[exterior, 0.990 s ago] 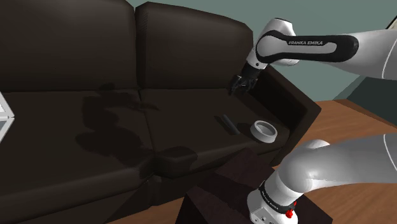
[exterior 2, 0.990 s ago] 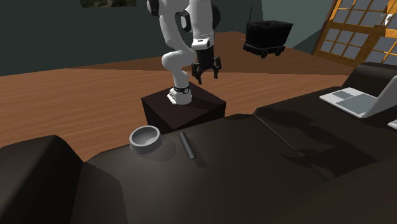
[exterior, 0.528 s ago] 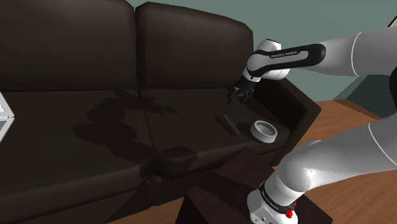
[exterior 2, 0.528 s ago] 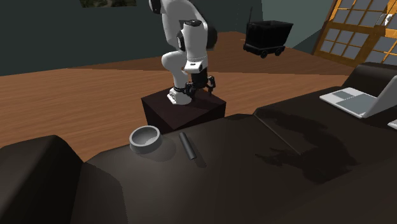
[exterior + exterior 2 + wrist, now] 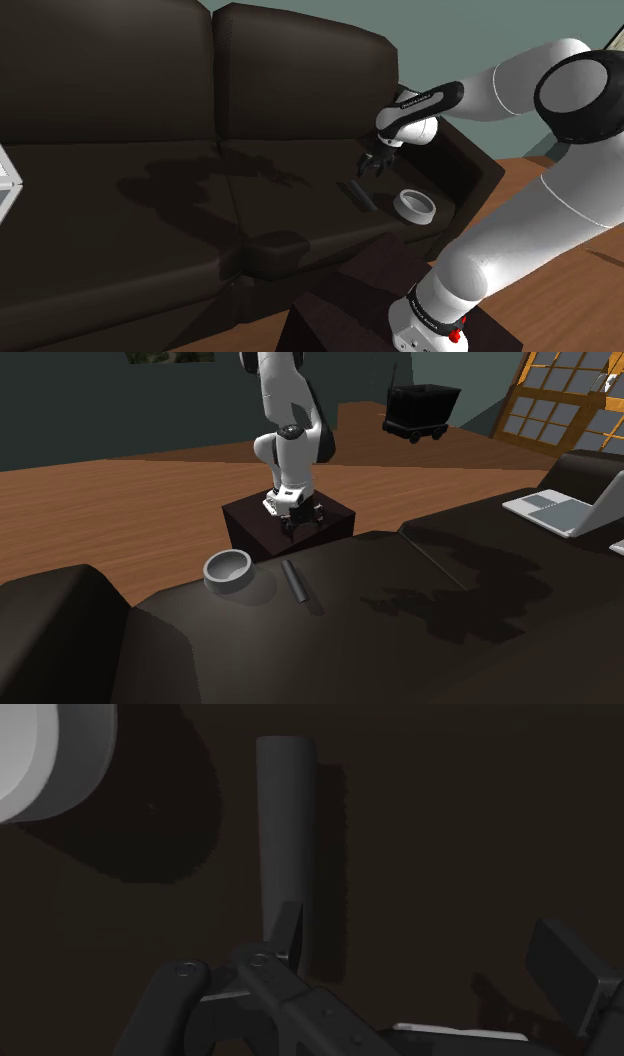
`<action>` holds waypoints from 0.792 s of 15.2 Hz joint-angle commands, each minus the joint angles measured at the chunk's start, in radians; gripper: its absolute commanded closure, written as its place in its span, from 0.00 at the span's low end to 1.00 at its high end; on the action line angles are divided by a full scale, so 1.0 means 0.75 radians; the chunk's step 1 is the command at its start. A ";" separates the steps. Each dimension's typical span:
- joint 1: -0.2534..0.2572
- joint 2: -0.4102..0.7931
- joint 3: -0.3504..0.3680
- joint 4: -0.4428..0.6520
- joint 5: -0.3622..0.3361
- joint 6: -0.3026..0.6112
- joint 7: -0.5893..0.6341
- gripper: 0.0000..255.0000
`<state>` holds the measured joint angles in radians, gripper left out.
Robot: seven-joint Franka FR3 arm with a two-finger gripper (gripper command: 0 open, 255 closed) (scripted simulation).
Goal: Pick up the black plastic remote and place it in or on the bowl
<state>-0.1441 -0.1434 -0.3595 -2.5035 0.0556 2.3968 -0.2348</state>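
- Nearest, the dark box-shaped stand [image 5: 340, 300] carries the base of the white arm [image 5: 520, 230] at the shoulder view's lower right.
- Beyond it, a round grey shallow bowl [image 5: 415, 206] sits upright on the seat of the dark brown sofa [image 5: 150, 230], near the armrest.
- The slim black bar-shaped remote [image 5: 357, 194] lies flat on the same cushion, just beside the bowl and apart from it.
- The all-black two-finger gripper [image 5: 372, 165] hangs close over the remote. Its fingers stand apart, clasping nothing. In the wrist view one fingertip [image 5: 288, 932] overlaps the remote; contact cannot be told.
- Well apart, a white open laptop [image 5: 560, 510] rests at the sofa's other end.
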 commanded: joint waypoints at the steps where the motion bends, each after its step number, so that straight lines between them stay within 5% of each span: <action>1: -0.006 0.095 -0.029 0.026 0.045 0.048 -0.053 0.00; 8: -0.073 0.461 -0.053 0.151 0.289 0.191 -0.278 0.00; 12: -0.088 0.517 -0.028 0.153 0.339 0.238 -0.314 0.00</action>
<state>-0.2061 0.2266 -0.3873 -2.3890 0.2938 2.5604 -0.4584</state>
